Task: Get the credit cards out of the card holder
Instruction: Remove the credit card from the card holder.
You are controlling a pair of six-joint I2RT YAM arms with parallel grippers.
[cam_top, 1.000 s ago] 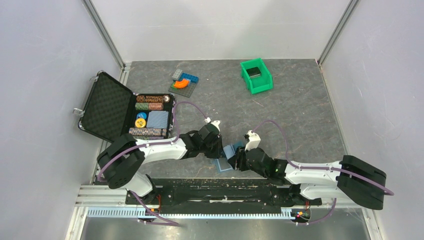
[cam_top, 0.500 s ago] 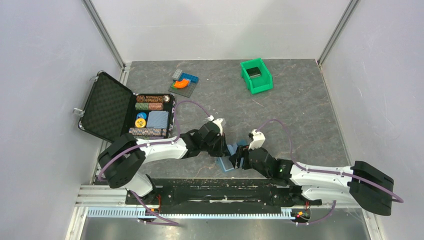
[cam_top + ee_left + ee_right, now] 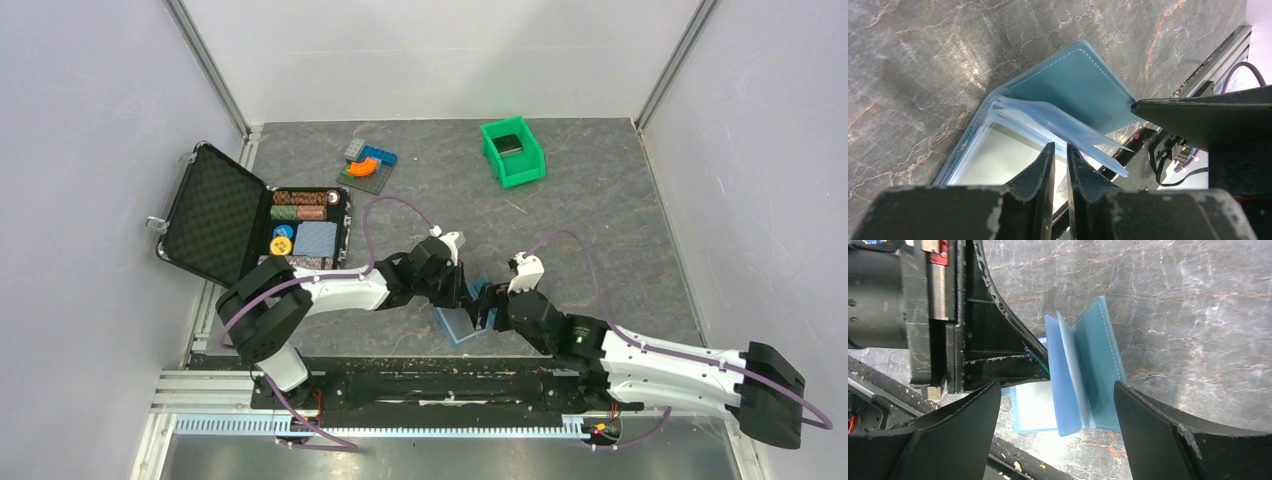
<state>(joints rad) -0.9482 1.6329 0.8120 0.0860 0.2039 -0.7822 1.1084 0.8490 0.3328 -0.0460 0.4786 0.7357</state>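
The teal-blue card holder (image 3: 455, 326) lies open on the table near the front edge, between both grippers. In the left wrist view its teal cover (image 3: 1078, 85) lies flat and lighter blue inner flaps (image 3: 1068, 127) stand up. My left gripper (image 3: 1060, 150) is shut, its tips down at the pale inner face; it also shows in the top view (image 3: 468, 293). My right gripper (image 3: 1057, 385) is open, straddling the raised flaps (image 3: 1068, 380); the top view shows it too (image 3: 487, 310). No dark credit cards show in the holder.
An open black foam-lined case (image 3: 215, 215) with poker chips stands at the left. Toy bricks (image 3: 367, 163) lie at the back. A green bin (image 3: 513, 152) with a dark flat thing inside stands back right. The metal rail (image 3: 400, 385) runs just in front of the holder.
My left gripper has moved right onto the card holder. The right arm has stretched out, its gripper shifting slightly right and staying over the holder. The holder's flaps now stand up between the right fingers.
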